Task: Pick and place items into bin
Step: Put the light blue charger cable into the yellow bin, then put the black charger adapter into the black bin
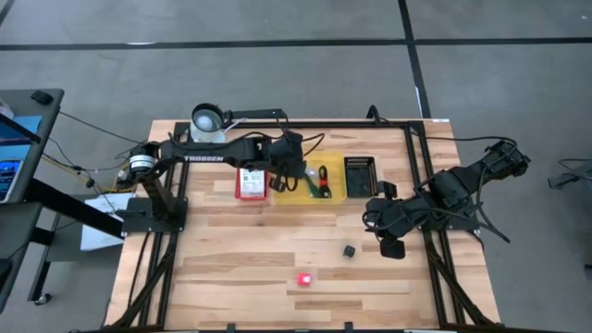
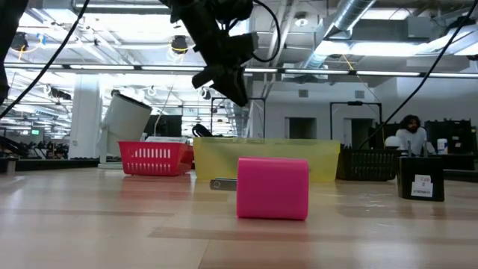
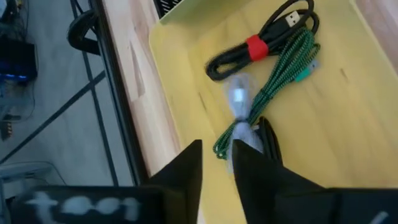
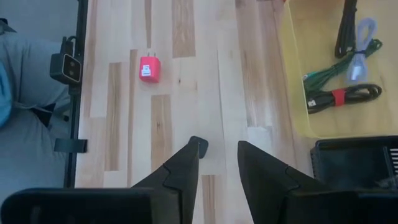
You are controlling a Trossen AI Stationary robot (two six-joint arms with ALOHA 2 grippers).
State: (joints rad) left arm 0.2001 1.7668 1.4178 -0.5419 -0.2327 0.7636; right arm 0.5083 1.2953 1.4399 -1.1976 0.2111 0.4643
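A yellow bin [image 1: 335, 190] stands at the table's far middle. In it lie a black cord with a red tie [image 3: 256, 46] and a green braided cord [image 3: 283, 71]. My left gripper [image 3: 217, 152] hangs open above the bin's left end [image 1: 280, 181], well over its rim in the low view [image 2: 236, 93], touching nothing. A pink-red block [image 1: 304, 278] [image 2: 272, 187] rests flat on the table near the near edge. A tiny black cube [image 1: 349, 251] [image 4: 200, 147] sits to its right. My right gripper [image 4: 219, 149] [image 1: 392, 246] is open, just right of the cube, apart from it.
A red basket [image 1: 251, 182] stands left of the bin and a black tray [image 1: 359, 176] right of it. A white cup-like thing [image 1: 209, 121] lies at the far left. Bare wood lies between the pink block and the bin. A person [image 2: 409, 136] sits far behind the table.
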